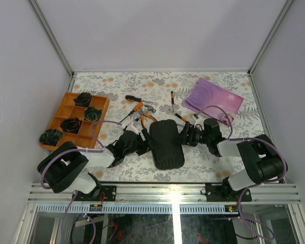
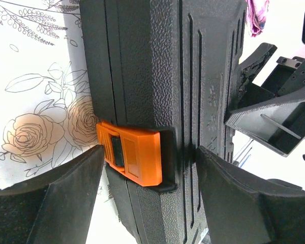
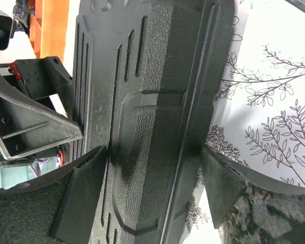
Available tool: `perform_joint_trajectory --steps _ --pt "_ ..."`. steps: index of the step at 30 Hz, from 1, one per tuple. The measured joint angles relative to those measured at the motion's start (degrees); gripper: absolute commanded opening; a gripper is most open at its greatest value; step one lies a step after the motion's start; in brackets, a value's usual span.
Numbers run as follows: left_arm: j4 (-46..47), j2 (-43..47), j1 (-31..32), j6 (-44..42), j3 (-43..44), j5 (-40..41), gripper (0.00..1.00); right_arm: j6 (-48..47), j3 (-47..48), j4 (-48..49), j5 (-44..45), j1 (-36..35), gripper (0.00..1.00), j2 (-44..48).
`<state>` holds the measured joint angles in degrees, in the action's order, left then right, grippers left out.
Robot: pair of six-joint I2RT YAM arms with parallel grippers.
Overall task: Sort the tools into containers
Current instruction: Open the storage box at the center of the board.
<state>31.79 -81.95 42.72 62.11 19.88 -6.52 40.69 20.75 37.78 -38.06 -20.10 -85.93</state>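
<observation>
Fingers [image 2: 56,198] of the left gripper [image 2: 150,151] fill the bottom of the left wrist view, set wide apart. Between them is the latch edge of the black tool case [image 2: 142,66], lid closed. The orange latch [image 2: 134,152] sits just inside the tip of the finger on the tablecloth side and seems to touch it. The other fingertip lies against the ribbed face of the case. Clamping or only straddling: cannot tell.

Right gripper [image 3: 155,150] takes the same posture from the opposite side. Its fingers [image 3: 254,203] are wide, with the case's plain long edge between the tips. Both tips sit close to it (a strip of cloth shows between it and the tablecloth-side finger, and a firm hold cannot be confirmed).

Each gripper shows in the other's wrist view, just past the case.

Outward, top view:
- The case lies between the two grippers on the floral tablecloth [image 1: 203,162].
- Beyond the fingertips, on the far side of the case, lie loose tools: orange-handled pliers [image 1: 147,118] near, a screwdriver [image 1: 133,98] farther.
- Well out past the left fingers is an orange tray [image 1: 66,108] with black coiled lumps [image 1: 84,99].
- Past the right fingers, toward the far edge, is a purple bag [image 1: 213,97].
</observation>
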Motion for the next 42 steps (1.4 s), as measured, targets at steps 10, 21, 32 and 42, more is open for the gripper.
perform_joint_trajectory --steps 10,21,32,42 --pt "-0.15 0.13 -0.13 0.0 0.0 0.59 0.76 -1.57 2.64 -2.45 3.56 -0.72 0.52 -0.02" --pt "0.02 3.93 -0.13 0.52 -2.08 0.57 0.89 2.49 1.64 4.61 3.3 -0.39 0.47 -3.3" --pt "7.41 2.54 -3.43 4.2 -6.69 -1.64 0.89 8.52 -1.14 15.85 -0.33 2.38 0.44 -8.74" --pt "15.76 -2.95 -3.8 7.06 -7.1 -3.63 0.85 11.45 -2.23 21.86 -2.62 3.89 0.42 -11.89"
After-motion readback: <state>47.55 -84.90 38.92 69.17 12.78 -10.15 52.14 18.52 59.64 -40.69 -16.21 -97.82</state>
